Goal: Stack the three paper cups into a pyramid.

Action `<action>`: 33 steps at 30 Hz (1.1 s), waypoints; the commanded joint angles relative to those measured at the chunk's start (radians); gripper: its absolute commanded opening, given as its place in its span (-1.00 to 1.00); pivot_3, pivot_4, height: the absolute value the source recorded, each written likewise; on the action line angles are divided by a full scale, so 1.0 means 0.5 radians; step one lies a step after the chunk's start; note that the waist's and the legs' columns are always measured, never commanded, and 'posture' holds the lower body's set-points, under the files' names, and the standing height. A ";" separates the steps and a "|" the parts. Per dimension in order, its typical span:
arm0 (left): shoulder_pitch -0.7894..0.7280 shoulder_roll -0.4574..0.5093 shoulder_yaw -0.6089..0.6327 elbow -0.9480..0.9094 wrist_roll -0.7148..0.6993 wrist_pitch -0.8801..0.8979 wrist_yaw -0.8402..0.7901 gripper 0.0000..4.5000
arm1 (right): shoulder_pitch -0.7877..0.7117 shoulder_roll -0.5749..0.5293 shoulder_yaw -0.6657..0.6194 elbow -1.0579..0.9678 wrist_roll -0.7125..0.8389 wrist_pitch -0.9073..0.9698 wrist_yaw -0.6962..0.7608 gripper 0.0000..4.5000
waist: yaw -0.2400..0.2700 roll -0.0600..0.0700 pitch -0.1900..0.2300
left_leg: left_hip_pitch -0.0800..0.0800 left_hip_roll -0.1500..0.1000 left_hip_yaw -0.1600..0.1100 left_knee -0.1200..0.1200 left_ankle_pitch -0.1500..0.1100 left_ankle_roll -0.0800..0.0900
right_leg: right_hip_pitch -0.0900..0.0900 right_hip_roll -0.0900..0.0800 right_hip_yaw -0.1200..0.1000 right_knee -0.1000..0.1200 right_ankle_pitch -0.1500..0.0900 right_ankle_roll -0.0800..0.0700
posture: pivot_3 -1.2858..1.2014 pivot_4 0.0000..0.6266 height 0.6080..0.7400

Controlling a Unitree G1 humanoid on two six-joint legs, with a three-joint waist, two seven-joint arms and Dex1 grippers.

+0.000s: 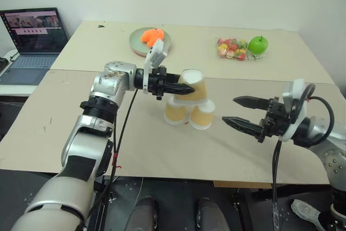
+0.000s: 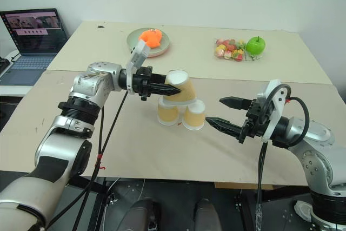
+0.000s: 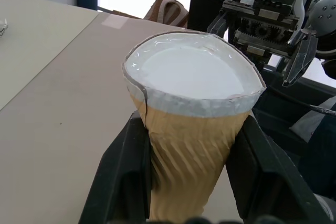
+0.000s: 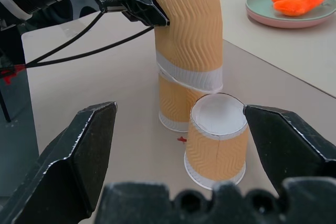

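While the left gripper is clamped tight on the top cup, that cup sits tilted above the two base cups, lower edge touching or nearly touching them; exact contact I cannot tell. Both base cups stand upside down, side by side and touching, on the tan table. The held cup is above both base cups, spanning the seam between them; the right base cup is the one toward the right gripper. From the eye views the held cup looks centred over the seam.

Right gripper jaws are spread wide, holding nothing, hovering near the right base cup with fingers pointed at it.

Step in hand, as I judge: seat the third cup to finish the pyramid. To do it well, keep the held cup spanning both bases, level it out, lower until it rests flat, then open slowly and draw the fingers straight away from the stack. Risk: off-centre release tips it, or fingers nudge the light base cups apart.

Far from the base cups: green plate with orange toy, green apple, laptop.
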 commanded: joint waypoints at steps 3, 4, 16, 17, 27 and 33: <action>-0.132 -0.059 0.044 0.096 0.052 -0.109 -0.005 -0.21 | -0.007 -0.039 -0.076 -0.078 0.052 -0.019 -0.011 1.00 | -0.001 0.000 0.000 | 0.000 0.000 0.000 0.000 0.000 0.000 | 0.000 0.000 0.000 0.000 0.000 0.000 | 0.03 -0.52 0.03; -0.139 -0.066 0.044 0.115 0.061 -0.123 -0.003 -0.21 | -0.001 -0.038 -0.079 -0.082 0.052 -0.020 -0.014 1.00 | -0.001 0.000 0.000 | 0.000 0.000 0.000 0.000 0.000 0.001 | 0.000 0.000 0.000 0.000 0.000 0.000 | 0.03 -0.52 0.03; -0.182 -0.087 0.102 0.212 0.127 -0.238 0.047 0.99 | 0.020 -0.037 -0.089 -0.089 0.057 -0.020 -0.040 1.00 | -0.001 0.000 0.000 | -0.001 0.000 0.000 0.000 0.000 0.001 | -0.001 0.000 0.000 0.000 0.000 0.000 | 0.03 -0.52 0.03; -0.182 -0.087 0.105 0.211 0.127 -0.238 0.047 0.99 | 0.019 -0.037 -0.088 -0.088 0.058 -0.020 -0.040 1.00 | -0.001 0.000 0.000 | -0.001 0.000 0.000 0.000 0.000 0.001 | 0.000 0.000 0.000 0.000 0.000 0.000 | 0.03 -0.52 0.03; -0.150 0.030 0.439 -0.240 -0.198 0.187 0.179 0.99 | -0.042 -0.058 -0.077 -0.029 0.055 -0.016 -0.018 1.00 | -0.005 0.000 0.000 | -0.001 0.001 0.000 0.000 0.000 0.001 | -0.001 0.000 0.000 0.001 0.000 0.000 | 0.03 -0.52 0.03; 0.024 0.199 0.702 -0.603 -0.447 0.583 0.432 0.99 | -0.039 -0.061 -0.079 -0.006 0.045 -0.028 -0.017 1.00 | -0.019 0.000 0.000 | -0.001 0.001 -0.001 0.000 0.000 0.000 | -0.001 0.000 0.000 0.002 0.000 0.000 | 0.03 -0.52 0.03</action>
